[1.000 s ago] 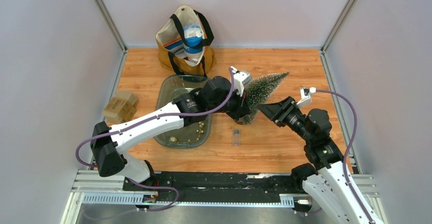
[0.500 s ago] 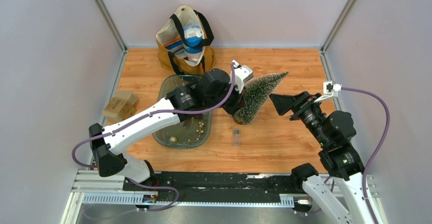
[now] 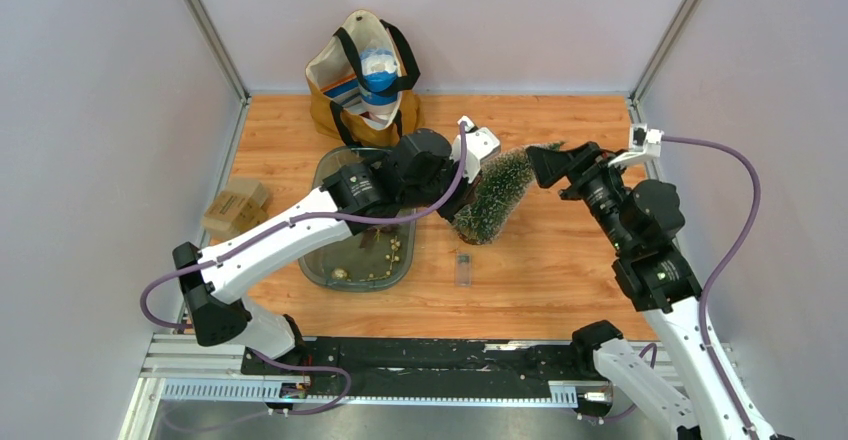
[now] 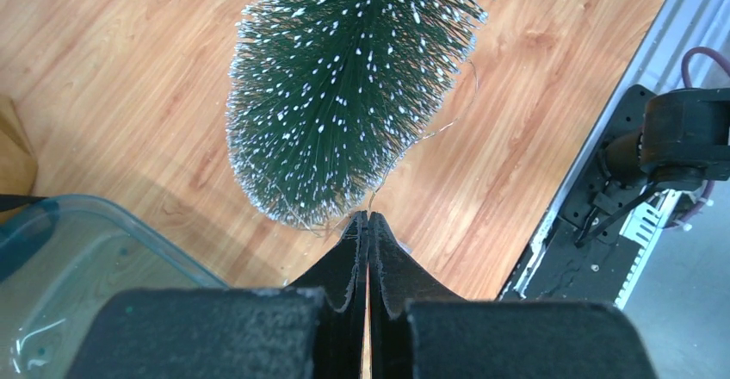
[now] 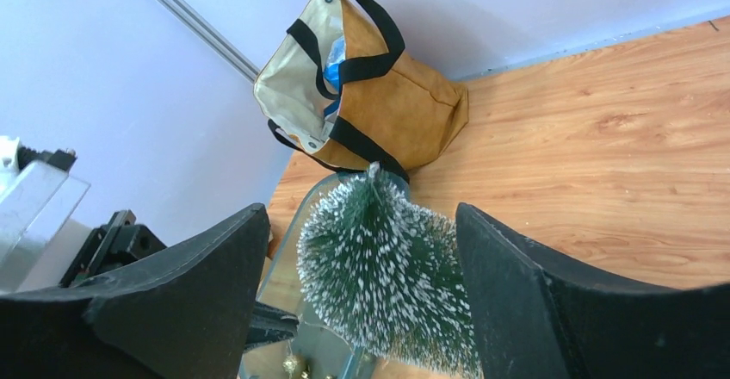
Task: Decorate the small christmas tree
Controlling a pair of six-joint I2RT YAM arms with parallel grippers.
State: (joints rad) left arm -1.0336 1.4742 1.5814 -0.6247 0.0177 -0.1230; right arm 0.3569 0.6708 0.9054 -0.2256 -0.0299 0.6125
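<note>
The left gripper point(image 4: 368, 218) is pressed shut next to the small christmas tree point(image 4: 353, 86), which leans tilted beside the clear tray point(image 3: 322, 185). The right gripper point(image 5: 360, 214) gapes wide around the tip. The step looks like decorating the tree, so it must next close gently there. Whether the left one pinches bristles or a thin wire is unclear.

Pale lilac-grey walls point(image 3: 90, 110) closed the bay on three sides, plain and matte. Aluminium posts point(image 3: 205, 30) ran up both back corners. The tabletop point(image 3: 560, 290) was warm orange wood-grain laminate. A black base plate point(image 3: 430, 355) over a slotted metal rail point(image 3: 200, 388) lined the near edge. Light fell evenly; shadows were soft.
</note>
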